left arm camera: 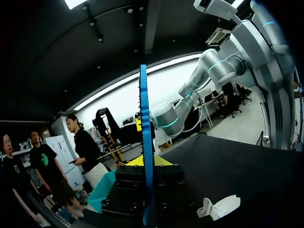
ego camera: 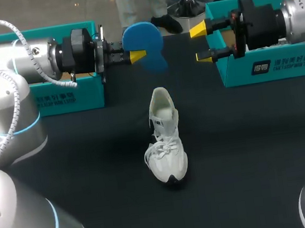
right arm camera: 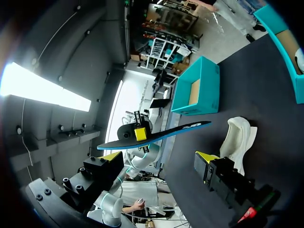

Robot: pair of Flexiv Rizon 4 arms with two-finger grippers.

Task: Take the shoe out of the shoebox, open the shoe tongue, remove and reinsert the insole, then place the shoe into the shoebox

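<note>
Insole [ego camera: 142, 39] in left hand [ego camera: 137, 55]

**Even light on the bench, hard glare at one wrist**

In the head view the dark bench [ego camera: 90, 156] takes light evenly from above. The white shoe [ego camera: 166, 140] stands out bright, with only a faint, soft shadow beside it. The left arm [ego camera: 27, 57] carries pale highlights on its silver casing. In the left wrist view the insole [left arm camera: 145, 142] stands edge-on against a bright strip under a dim ceiling. In the right wrist view a ceiling light [right arm camera: 42, 88] burns out white, and straight lines bow toward the rim.
</note>
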